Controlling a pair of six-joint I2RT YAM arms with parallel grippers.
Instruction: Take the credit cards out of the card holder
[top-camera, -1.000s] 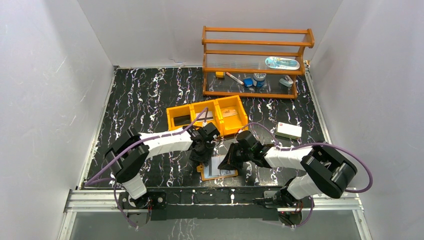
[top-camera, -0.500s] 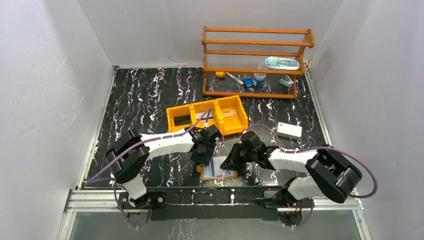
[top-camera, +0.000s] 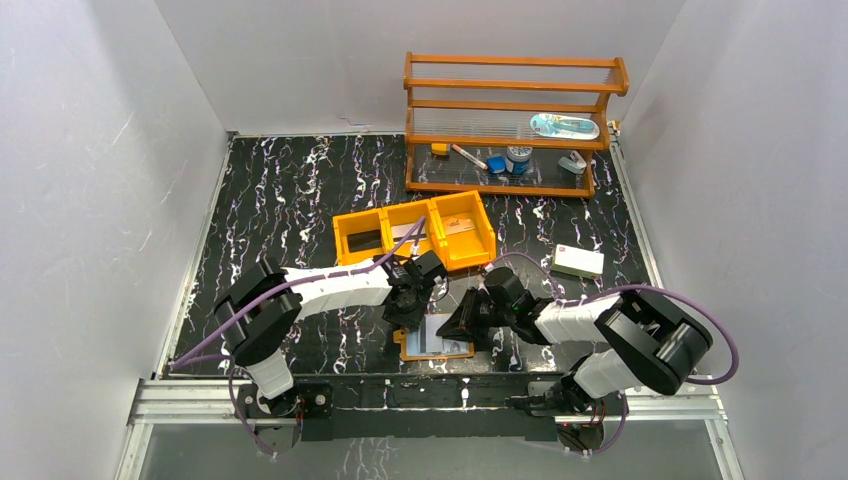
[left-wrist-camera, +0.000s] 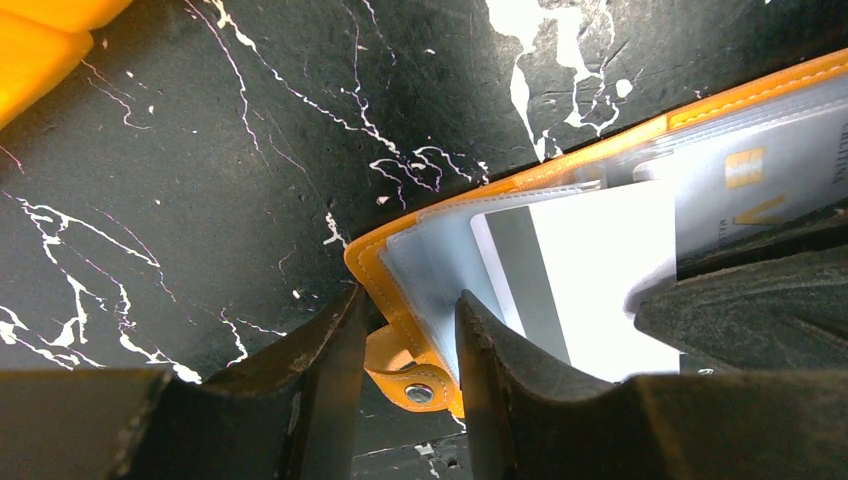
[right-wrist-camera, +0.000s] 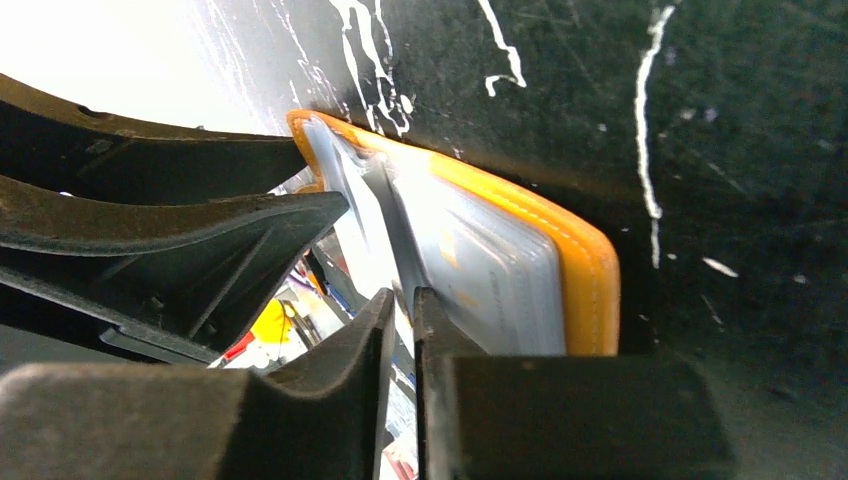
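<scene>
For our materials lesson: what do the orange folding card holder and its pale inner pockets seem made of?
Orange folding card holder: probably leather or imitation, matte, stitched edge. Pale inner pockets: clear glossy plastic; white card shows through.

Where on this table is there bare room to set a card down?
Widest: the table's left half, between the left wall and the orange tray. Also the patch between tray and white box. Crowded: the near-centre, where the left hand and right hand meet at the card holder.
</scene>
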